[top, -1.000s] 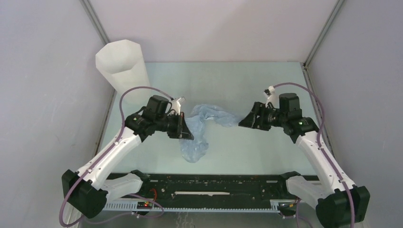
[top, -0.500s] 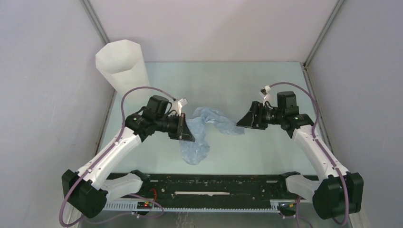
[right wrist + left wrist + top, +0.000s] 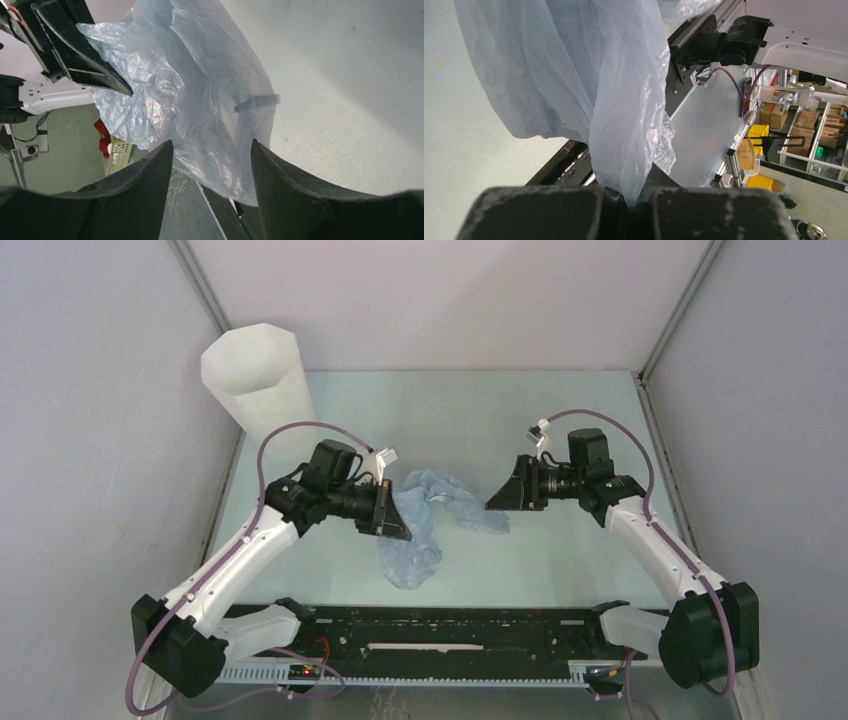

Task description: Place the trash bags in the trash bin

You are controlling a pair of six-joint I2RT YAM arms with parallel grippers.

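At centre frame over the table: trash bag bunched | left gripper jaws clamped on its film | right gripper jaws apart, facing its right end | step: second grasp | next: likely close, lift, carry to trash bin upper left

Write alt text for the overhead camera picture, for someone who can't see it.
A robot's left gripper pinches the left side of a crumpled pale blue trash bag, while the open right gripper reaches the bag's right end. A tall white trash bin stands at the far left.
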